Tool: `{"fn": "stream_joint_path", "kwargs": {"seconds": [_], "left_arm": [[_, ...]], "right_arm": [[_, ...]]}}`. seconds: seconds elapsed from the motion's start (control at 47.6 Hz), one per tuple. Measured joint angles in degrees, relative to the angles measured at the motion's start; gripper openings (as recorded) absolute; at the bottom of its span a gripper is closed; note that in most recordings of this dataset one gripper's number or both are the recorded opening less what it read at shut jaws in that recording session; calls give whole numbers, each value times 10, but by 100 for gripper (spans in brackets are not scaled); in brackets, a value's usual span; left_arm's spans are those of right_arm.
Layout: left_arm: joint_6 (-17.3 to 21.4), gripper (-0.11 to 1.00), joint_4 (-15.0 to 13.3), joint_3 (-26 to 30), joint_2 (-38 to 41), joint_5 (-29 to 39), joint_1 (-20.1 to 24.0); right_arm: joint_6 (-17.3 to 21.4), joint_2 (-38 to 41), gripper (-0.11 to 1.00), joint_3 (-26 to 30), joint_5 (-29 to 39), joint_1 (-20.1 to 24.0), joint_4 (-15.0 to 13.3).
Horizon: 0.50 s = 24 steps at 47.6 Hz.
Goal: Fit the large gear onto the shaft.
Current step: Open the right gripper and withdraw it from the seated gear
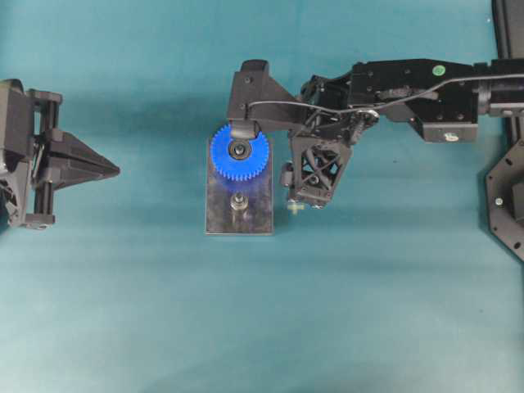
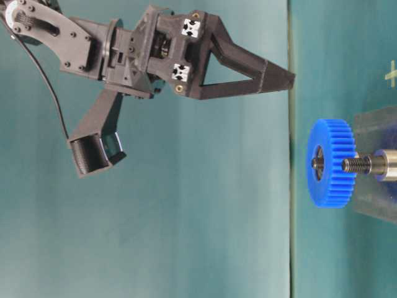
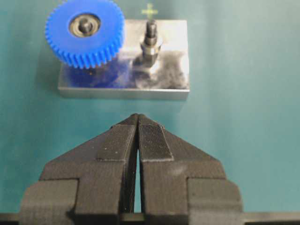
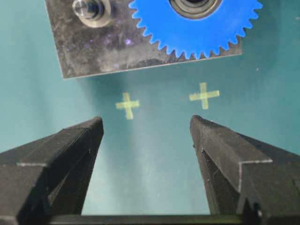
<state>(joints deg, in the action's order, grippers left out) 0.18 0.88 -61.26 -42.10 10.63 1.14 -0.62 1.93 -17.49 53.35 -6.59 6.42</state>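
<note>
Blue gear [image 3: 85, 34] seated on shaft [image 3: 85, 26], plate [image 3: 173, 84].

A teal table [image 1: 123, 311] carried a grey plate [image 1: 255, 214] lying flat near its middle (two pegs stood on it), with two pale yellow crosses [image 4: 127, 104] marked just beside the plate.

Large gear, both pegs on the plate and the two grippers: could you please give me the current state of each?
large gear: seated flat on one shaft, released.
other peg: bare, upright.
grey plate: flat on the table.
right gripper: open, empty, off the gear.
left gripper: shut, empty, short of the plate.
</note>
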Motion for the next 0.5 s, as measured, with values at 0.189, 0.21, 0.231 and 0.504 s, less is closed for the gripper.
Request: {"fn": "stream_joint_path", "kwargs": {"seconds": [0.189, 0.21, 0.231, 0.504], "left_arm": [[-4, 0, -1, -1, 2, 3, 0], [-7, 0, 0, 0, 2, 3, 0], [-10, 0, 0, -1, 2, 4, 0], [-19, 0, -1, -1, 8, 9, 0]], "right_arm": [[0, 0, 79, -2, 0, 0, 0], [0, 0, 79, -2, 0, 0, -1], [0, 0, 79, -2, 0, 0, -1], [0, 0, 79, -2, 0, 1, 0]]}}
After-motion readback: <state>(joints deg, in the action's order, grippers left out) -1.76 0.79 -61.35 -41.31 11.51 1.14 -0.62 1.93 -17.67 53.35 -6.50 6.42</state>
